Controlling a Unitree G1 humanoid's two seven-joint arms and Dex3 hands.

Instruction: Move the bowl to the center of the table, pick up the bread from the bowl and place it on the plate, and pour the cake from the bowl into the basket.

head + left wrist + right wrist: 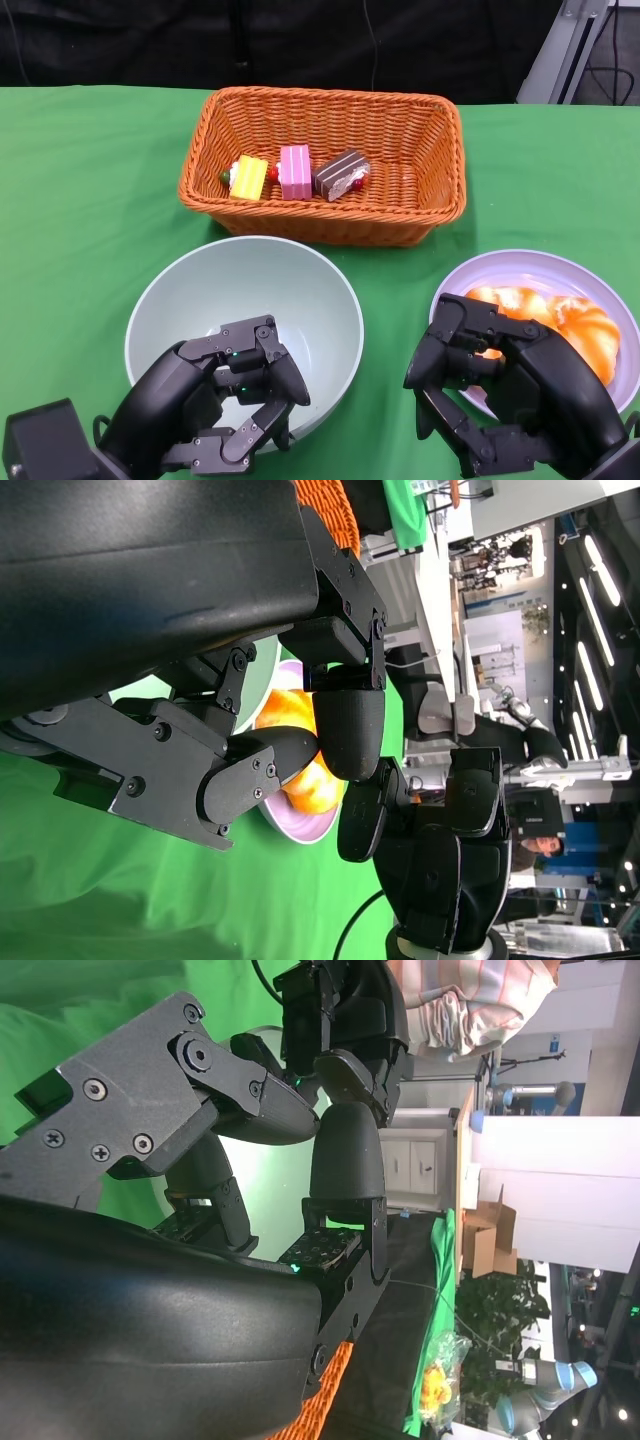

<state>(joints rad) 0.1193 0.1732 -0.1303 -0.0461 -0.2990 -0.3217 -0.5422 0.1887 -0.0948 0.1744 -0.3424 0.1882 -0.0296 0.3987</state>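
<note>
Partly hidden bowl (300, 290), bread (560, 320), behind hands

Right wrist view, turned on its side. Right hand (250, 1160) fills most of the frame: rounded black shell along one edge, grey bolted finger links and black fingers (345, 1160) curled in, nothing visibly between them. Left hand (340, 1020) sits beyond it, also black, close to the pale bowl (275, 1185) seen through the gaps. Green worktop (90, 1010) behind. Sliver of orange basket (325, 1395) weave at the frame edge next to the shell. Background: person in a striped top (470, 1000), white cabinet (415, 1165), cardboard boxes (490, 1235), a grey-blue robot arm (540, 1400).
</note>
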